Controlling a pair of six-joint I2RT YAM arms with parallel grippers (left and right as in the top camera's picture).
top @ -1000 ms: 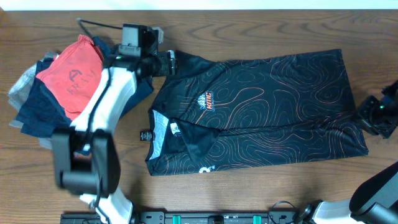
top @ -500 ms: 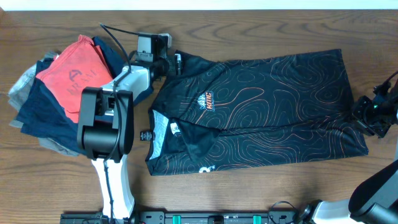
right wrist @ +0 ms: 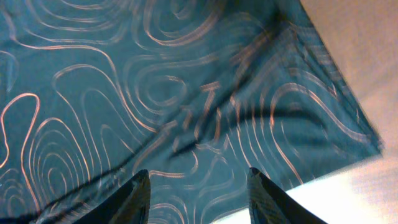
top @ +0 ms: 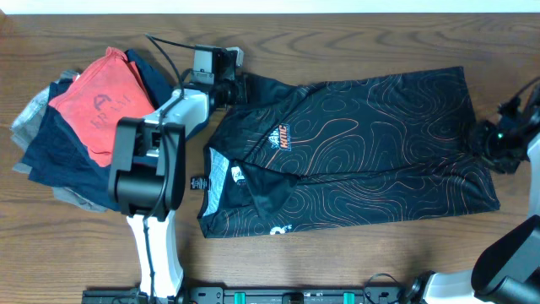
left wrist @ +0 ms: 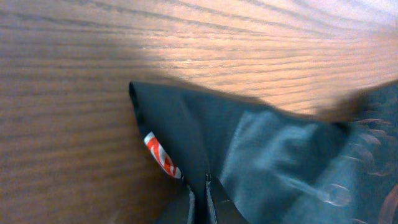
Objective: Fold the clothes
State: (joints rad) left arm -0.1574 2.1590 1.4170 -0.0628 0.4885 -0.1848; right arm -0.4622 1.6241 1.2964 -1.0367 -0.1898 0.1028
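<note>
Two ends: L gripper (left wrist: 200,190) clamped on jersey (top: 354,143) corner; R gripper (right wrist: 199,186) part-open, empty, cloth right under it. Bite deep, then lift both evenly.

jersey (top: 354,152): thin cloth; I read a slight sheen, with a flat printed contour pattern.
table (top: 337,262): wood, clear grain, satin finish, all around the jersey.
red-orange shirt (top: 97,105): matt cloth, left of the jersey.
navy garments (top: 51,156): matt cloth, left of the jersey.
left arm shell (top: 181,114): smooth white plastic, at the jersey's left edge.
</note>
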